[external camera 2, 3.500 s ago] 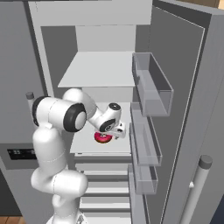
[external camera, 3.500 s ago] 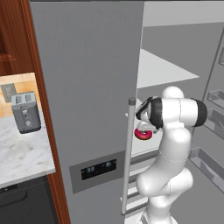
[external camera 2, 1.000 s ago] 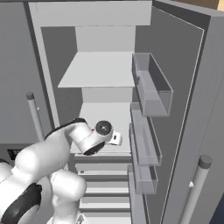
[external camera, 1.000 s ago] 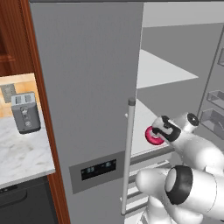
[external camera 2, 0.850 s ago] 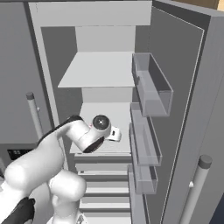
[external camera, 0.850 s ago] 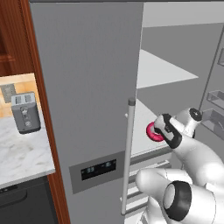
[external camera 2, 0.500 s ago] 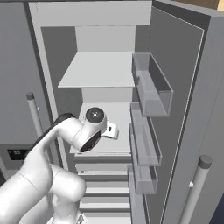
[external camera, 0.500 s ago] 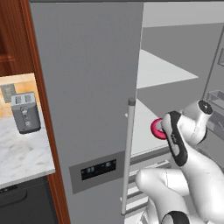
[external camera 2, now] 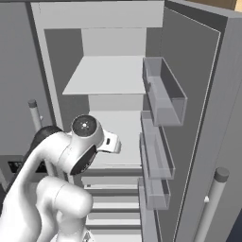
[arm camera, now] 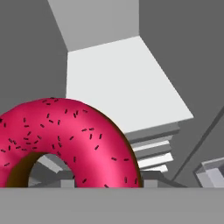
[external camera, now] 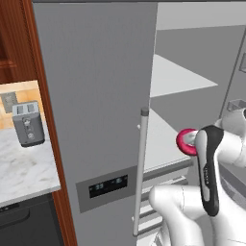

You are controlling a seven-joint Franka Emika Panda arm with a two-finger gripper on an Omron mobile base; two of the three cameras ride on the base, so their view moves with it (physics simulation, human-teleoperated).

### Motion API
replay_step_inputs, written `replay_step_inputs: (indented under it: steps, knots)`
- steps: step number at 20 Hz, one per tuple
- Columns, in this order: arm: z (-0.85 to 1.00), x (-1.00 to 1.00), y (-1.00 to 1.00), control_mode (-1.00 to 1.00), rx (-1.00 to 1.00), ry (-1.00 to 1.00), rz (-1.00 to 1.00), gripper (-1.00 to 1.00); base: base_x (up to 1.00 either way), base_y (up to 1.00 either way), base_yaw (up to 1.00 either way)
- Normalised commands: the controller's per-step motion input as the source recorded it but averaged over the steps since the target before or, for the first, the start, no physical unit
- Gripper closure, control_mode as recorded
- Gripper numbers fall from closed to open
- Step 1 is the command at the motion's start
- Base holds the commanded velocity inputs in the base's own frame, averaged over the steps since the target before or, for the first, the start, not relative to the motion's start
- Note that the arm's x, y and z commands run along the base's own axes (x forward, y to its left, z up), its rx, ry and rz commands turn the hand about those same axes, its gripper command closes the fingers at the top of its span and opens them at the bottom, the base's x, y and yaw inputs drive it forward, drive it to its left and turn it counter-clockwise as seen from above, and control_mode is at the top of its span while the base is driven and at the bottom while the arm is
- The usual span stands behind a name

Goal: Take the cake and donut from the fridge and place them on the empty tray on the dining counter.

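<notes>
Fridge (external camera 2: 113,71) stands with its right door swung wide, white shelves and clear door bins (external camera 2: 163,94) bare as far as visible; no cake seen on them. Arm carries the donut (external camera: 185,141) clear of the middle shelf's front edge, out in front of the open compartment, with the gripper (external camera: 192,143) pinching it at the ring, fingertips visible on either side of it in the hand view. Judgement: back straight out past the closed door's bar handle (external camera: 140,168) before swinging, keeping the pinch steady.
</notes>
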Motion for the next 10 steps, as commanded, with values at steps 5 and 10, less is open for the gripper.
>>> replay_step_inputs:
  steps: [5, 10]
  knots:
    - [0.73, -0.74, 0.35, -1.00, 0.00, 0.00, -0.06, 1.00, 0.00, 0.00, 0.00]
    - [0.66, -0.74, 0.23, -1.00, 0.01, 0.00, -0.05, 1.00, 0.00, 0.00, 0.00]
